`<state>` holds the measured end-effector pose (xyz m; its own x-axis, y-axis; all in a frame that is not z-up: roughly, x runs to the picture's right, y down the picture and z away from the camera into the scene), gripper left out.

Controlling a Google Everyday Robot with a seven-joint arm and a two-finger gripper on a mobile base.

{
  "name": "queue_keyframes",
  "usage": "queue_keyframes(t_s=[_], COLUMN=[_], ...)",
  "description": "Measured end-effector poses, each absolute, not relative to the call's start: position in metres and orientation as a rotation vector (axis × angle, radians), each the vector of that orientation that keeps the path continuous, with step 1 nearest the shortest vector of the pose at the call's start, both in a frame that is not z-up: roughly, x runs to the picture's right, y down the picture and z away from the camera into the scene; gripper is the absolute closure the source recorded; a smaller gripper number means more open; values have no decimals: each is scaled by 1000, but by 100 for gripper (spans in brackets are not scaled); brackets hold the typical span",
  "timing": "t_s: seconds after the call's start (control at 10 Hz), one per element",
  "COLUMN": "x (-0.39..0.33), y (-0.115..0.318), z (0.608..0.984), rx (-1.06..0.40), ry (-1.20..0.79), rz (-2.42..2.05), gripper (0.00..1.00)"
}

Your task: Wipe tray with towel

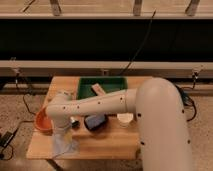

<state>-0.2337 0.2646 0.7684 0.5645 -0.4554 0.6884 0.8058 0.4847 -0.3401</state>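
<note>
The green tray (111, 83) stands at the back middle of the wooden table, with a tan block (98, 90) lying in it. The pale blue-grey towel (65, 145) lies rumpled at the table's front left corner. My white arm reaches from the right across the table in front of the tray. At its end, my gripper (62, 134) points down right over the towel, open. Its tips are at the cloth's upper edge; I cannot tell whether they touch it.
An orange bowl (42, 122) sits at the left edge, just beside my wrist. A dark blue object with a black rim (95, 121) and a white cup (125, 119) stand in front of the tray, partly under my arm. A black cable hangs behind the table.
</note>
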Motion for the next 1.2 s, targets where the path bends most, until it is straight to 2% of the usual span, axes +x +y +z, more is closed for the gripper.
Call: queue_keyframes(t_s=[0.6, 0.7, 1.2], x=[-251, -252, -251], y=[298, 300, 303], z=[772, 772, 771], rx=[-758, -767, -792], ry=[-612, -608, -594], rz=[-864, -871, -883], gripper=[35, 38, 89])
